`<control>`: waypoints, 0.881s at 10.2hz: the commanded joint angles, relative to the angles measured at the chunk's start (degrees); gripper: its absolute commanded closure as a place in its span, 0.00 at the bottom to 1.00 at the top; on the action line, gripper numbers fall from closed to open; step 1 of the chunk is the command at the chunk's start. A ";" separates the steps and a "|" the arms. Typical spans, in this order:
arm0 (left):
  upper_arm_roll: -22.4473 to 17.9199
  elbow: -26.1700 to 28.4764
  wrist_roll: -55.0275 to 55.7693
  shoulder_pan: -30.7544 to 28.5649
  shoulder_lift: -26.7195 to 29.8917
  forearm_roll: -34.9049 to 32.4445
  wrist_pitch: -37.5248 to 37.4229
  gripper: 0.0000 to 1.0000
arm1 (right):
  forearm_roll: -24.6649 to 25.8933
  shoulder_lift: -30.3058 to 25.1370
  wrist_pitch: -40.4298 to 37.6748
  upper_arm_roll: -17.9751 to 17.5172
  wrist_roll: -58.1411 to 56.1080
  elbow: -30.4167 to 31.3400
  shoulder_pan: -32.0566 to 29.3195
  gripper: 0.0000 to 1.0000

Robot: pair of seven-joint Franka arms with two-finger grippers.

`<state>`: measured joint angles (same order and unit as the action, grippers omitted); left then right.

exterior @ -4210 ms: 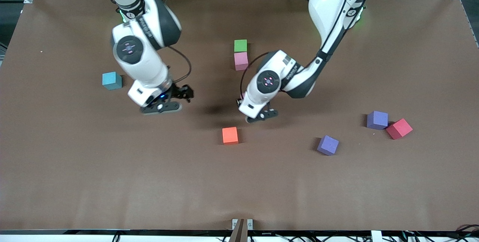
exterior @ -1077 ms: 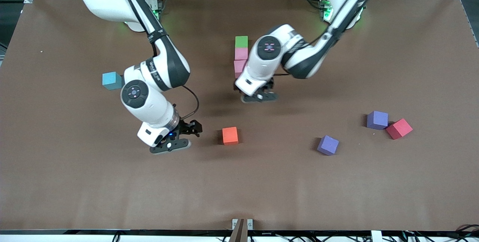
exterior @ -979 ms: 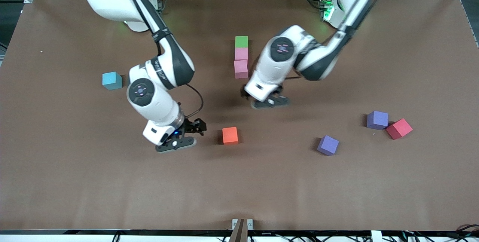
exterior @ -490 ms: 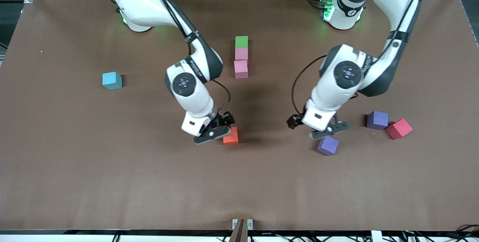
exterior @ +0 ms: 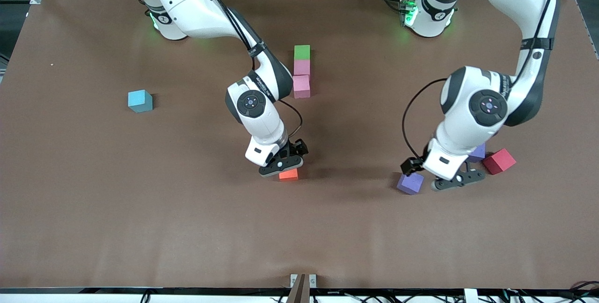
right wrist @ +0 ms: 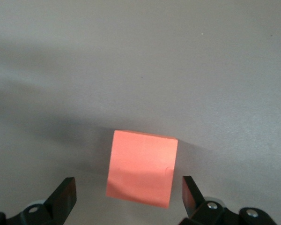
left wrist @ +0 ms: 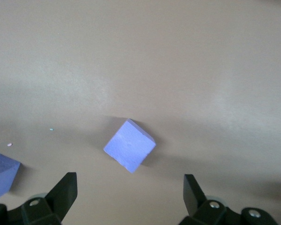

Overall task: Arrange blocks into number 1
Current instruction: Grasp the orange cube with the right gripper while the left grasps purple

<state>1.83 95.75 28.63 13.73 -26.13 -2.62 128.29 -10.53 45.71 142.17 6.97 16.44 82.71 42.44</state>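
Orange block [exterior: 288, 174]: second nearest of the task's cubes to the front camera, on the table, straight down the line from the column toward the camera, well apart from it; partly hidden under the right gripper.
Right gripper [exterior: 281, 166]: over the orange block, jaws spread wide, nothing grasped; fingers [right wrist: 62, 197] seen flanking the cube in the wrist view, not touching.
Purple block [exterior: 410, 183]: slightly nearer the camera than the orange block, well toward the left arm's end; turned diagonal on the table.
Left gripper [exterior: 456, 179]: just beside that purple block, toward the left arm's end; jaws spread wide, empty.
Second purple block [exterior: 477, 153]: slightly farther from the camera than the orange block, mostly hidden by the left arm.
Red cube [exterior: 499, 161]: touching or just beside the second purple block; no part of the task.
Column: two pink blocks [exterior: 301, 86] [exterior: 302, 67] and a green block [exterior: 302, 52], touching in a row, green farthest.
Light blue cube [exterior: 140, 101]: toward the right arm's end; no part of the task.
Risk, right: off-centre closing likely to twist or tip the soft orange block.
Risk, left: diagonal purple block likely to be pinched on its corners and spin out; red cube possibly nudged.
Risk, placing: bumping the column would break the line.
Surface: brown matte table [exterior: 140, 228], faintly creased.
Room: metal frame, cables and gear along the arms' base edge.
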 commanded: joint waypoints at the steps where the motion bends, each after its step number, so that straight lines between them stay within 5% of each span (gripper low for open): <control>1: -2.18 -8.10 -1.39 1.83 -6.37 6.10 -1.20 0.00 | -1.42 2.10 0.12 2.08 0.61 -2.02 1.42 0.00; 4: -6.56 -8.04 -0.94 2.01 -7.79 12.80 -2.42 0.00 | -1.42 2.89 0.56 2.61 0.88 -2.55 1.94 0.00; 7: -7.98 -8.12 19.20 3.41 -10.78 15.10 -2.78 0.00 | -1.43 4.56 0.65 2.70 2.80 -4.57 2.38 0.00; 9: -7.98 -8.12 21.99 3.94 -11.49 15.62 -2.70 0.00 | -1.42 5.09 1.43 3.40 2.81 -4.57 2.73 0.00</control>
<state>-5.21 89.12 47.81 16.50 -36.56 11.40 126.40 -10.62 49.01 143.11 8.77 18.50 80.33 44.04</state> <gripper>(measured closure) 0.000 0.000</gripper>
